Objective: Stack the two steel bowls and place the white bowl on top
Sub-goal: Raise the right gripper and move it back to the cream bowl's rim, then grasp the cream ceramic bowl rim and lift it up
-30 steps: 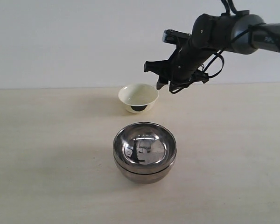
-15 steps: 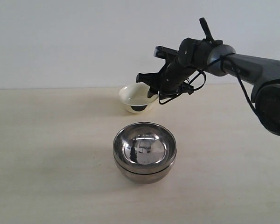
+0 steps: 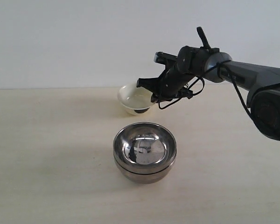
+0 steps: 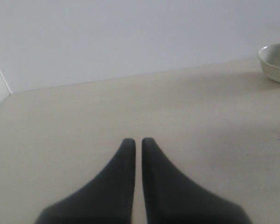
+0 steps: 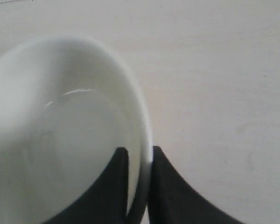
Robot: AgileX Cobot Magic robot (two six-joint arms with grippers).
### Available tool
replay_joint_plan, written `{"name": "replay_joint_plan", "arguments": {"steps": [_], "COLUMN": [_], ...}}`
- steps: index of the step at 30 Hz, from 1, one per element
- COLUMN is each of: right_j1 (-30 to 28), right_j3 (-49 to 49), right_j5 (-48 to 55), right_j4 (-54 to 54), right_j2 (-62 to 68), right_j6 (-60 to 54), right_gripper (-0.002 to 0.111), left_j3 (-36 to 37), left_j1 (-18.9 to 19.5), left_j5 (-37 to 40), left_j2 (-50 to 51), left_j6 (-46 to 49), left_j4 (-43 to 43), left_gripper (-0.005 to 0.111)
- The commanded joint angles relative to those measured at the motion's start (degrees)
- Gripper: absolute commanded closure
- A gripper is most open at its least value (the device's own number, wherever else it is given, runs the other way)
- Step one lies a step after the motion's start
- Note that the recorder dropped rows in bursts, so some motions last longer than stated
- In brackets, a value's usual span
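Note:
The two steel bowls (image 3: 144, 150) sit nested one inside the other at the middle of the table. Behind them rests the white bowl (image 3: 134, 97), slightly tilted, a dark patch on its side showing. My right gripper (image 3: 154, 96) is at the bowl's right rim. In the right wrist view the white bowl (image 5: 60, 140) fills the left half of the frame and my right gripper (image 5: 139, 151) is shut on its rim, one finger inside and one outside. My left gripper (image 4: 136, 141) is shut with nothing in it, high over bare table, and its view shows the white bowl (image 4: 276, 63) far off.
The pale wooden table (image 3: 46, 163) ends at a white wall (image 3: 60, 42) just behind the white bowl. The right arm (image 3: 252, 74) reaches in from the right edge above the table.
The right gripper has dropped and moved left from above the white bowl onto its right rim. The bowl now sits slightly more tilted. The steel bowls have not moved.

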Motion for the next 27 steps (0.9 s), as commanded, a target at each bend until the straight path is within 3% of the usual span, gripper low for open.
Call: {"name": "replay_joint_plan", "arguments": {"steps": [1,27], "right_j1": [-0.2,-2.32], "right_j3": [-0.39,-0.29], "right_j5": [0.59,21.2], "right_j4": [-0.51,-0.46], "right_j2": [-0.54,-17.83], "right_j6": [-0.22,-2.29], "right_gripper": [0.108,0.108], "left_j3": [0.2,0.2], "left_j1": [0.17,0.17], "left_j5": [-0.46,-0.46], "left_j2": [-0.22,-0.22], "left_j6": [-0.56,-0.56], "left_j4": [-0.49,-0.49], "left_gripper": [0.103,0.103]}}
